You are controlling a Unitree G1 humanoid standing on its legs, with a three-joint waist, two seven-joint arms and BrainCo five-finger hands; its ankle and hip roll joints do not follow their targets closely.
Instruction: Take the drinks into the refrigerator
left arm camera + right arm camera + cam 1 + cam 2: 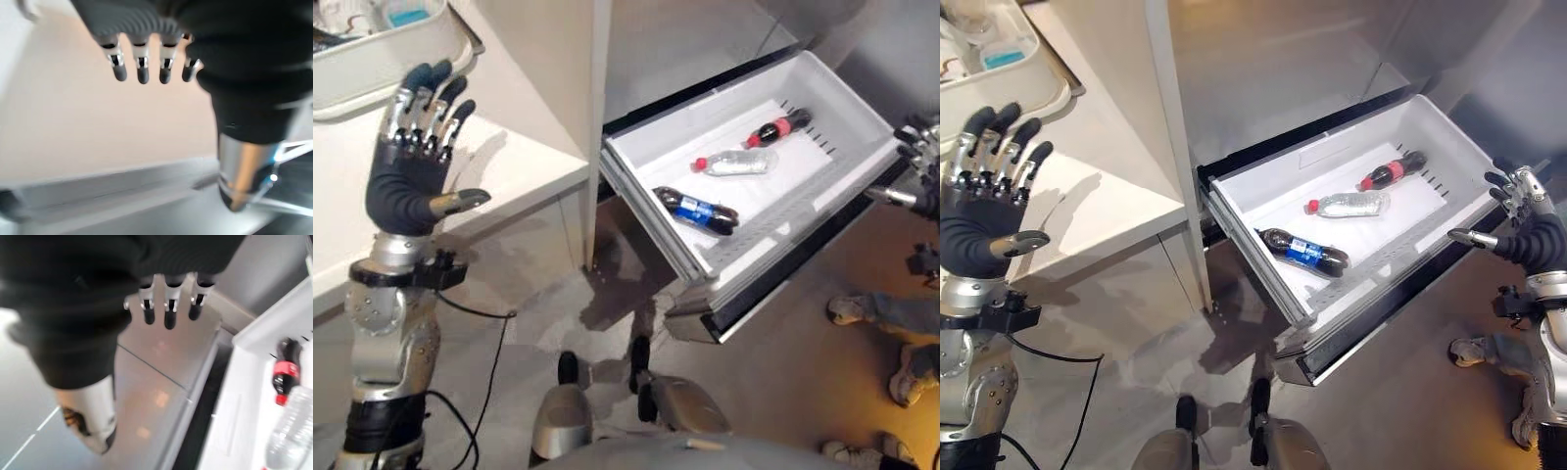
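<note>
Three bottles [1304, 251] lie loose in open drawer [1263, 201]; both hands, left hand [416, 147] and right hand [1526, 230], spread, empty. Risk: hard push on drawer rolls bottles, drawer jams.

Right hand [922, 157] is cut off by the edge in the left eye view, only part of its fingers in frame. White tray [382, 54] on the counter [499, 166] runs off the top corner; its contents are too partial to identify. Drawer [1263, 211] back end is in view beside the refrigerator body. In the right wrist view the clear bottle [292, 431] is cropped at the edge and the dark bottle [284, 369] is blurred. Left wrist view is smeared; the surfaces past the left hand [142, 58] cannot be identified. A person's shoes [847, 310] are cut off at the edge.
</note>
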